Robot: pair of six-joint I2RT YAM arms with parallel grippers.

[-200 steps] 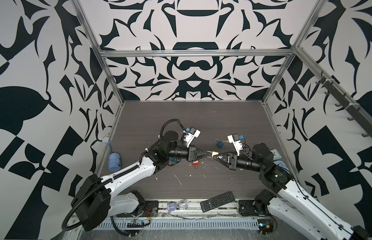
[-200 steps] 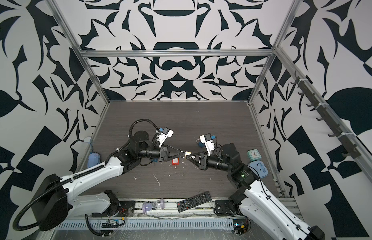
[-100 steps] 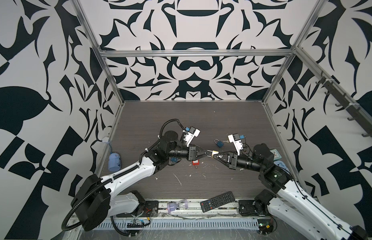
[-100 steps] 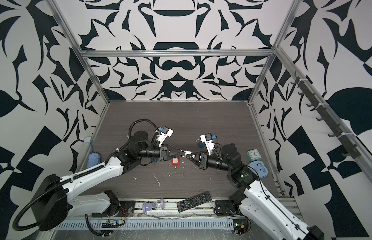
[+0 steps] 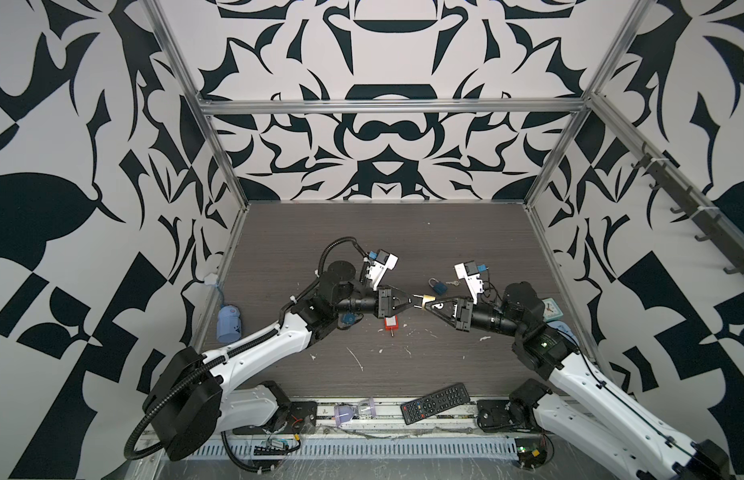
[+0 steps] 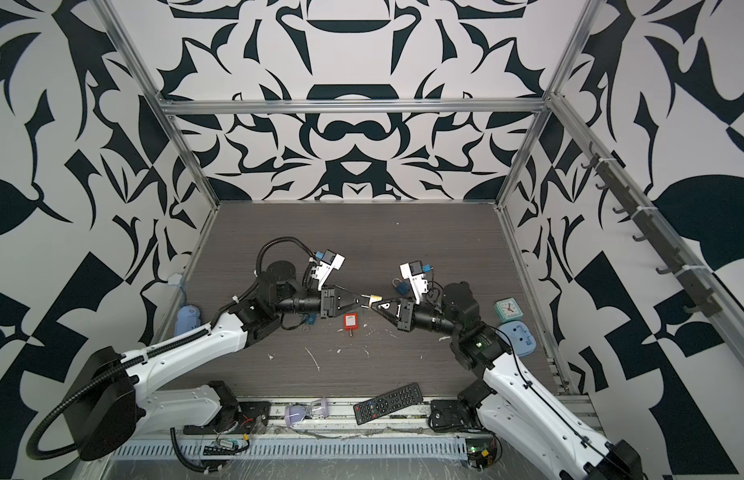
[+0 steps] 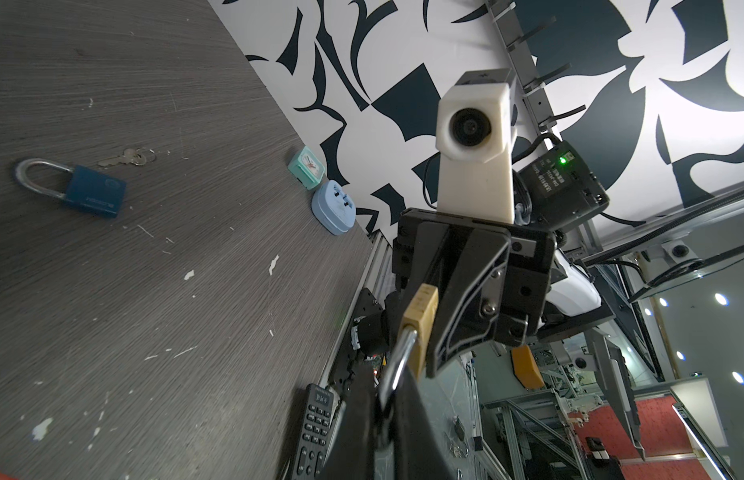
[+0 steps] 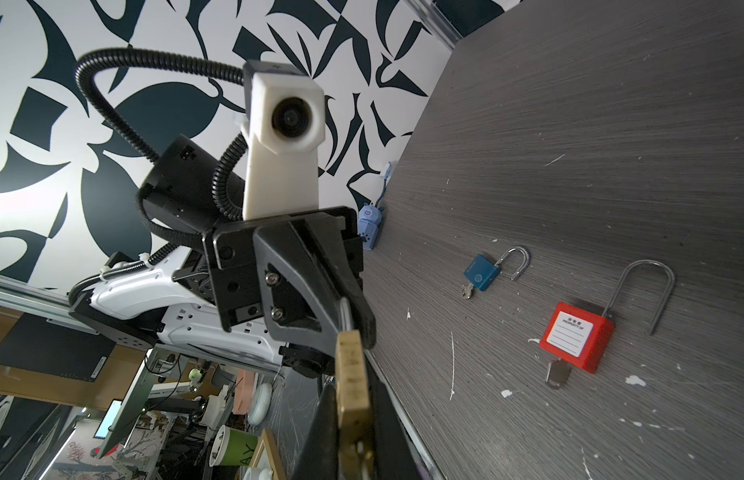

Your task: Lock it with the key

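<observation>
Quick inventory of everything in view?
Brass padlock: one, gold, held in mid-air.
Shut blue padlock: one, blue, dark wooden table, right of centre.
Loose key: one, silver, beside it.
Open blue padlock: one, blue, under the left arm.
Red padlock: one, red, shackle open, mid-table.
Remote control: one, black, front edge.
Alarm clock: one, mint, right edge.
Oval adapter: one, pale blue, beside the clock.
Toy figure: one, pale blue, left edge.
Hourglass: one, clear purple, front edge.
Left gripper: black, shut on the brass padlock's shackle.
Right gripper: black, shut on its body.
</observation>
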